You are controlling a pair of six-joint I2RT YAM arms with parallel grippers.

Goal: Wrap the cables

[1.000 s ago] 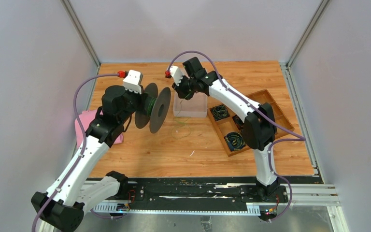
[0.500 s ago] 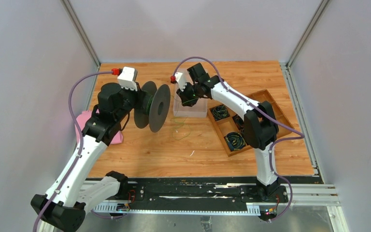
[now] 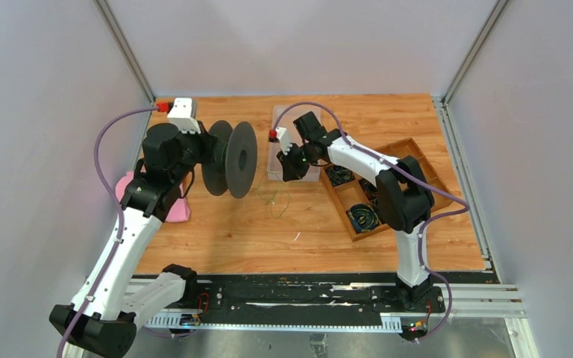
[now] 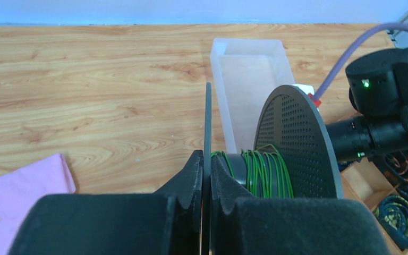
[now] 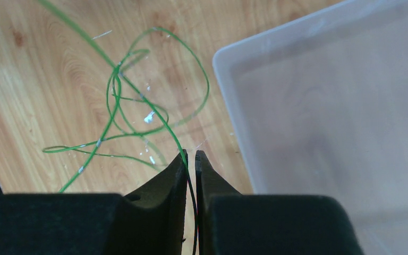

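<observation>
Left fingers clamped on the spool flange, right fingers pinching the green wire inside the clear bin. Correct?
Not quite. The right wrist view shows the right fingers pinching the green wire over the table, beside the clear bin, not inside it. The left fingers are clamped on the spool flange.

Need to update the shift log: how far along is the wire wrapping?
Done: several turns of green wire sit on the hub of the spool. In hand: the left gripper clamps a spool flange, the right gripper pinches the strand. Left: loose loops lie tangled on the table, not yet wound.
</observation>
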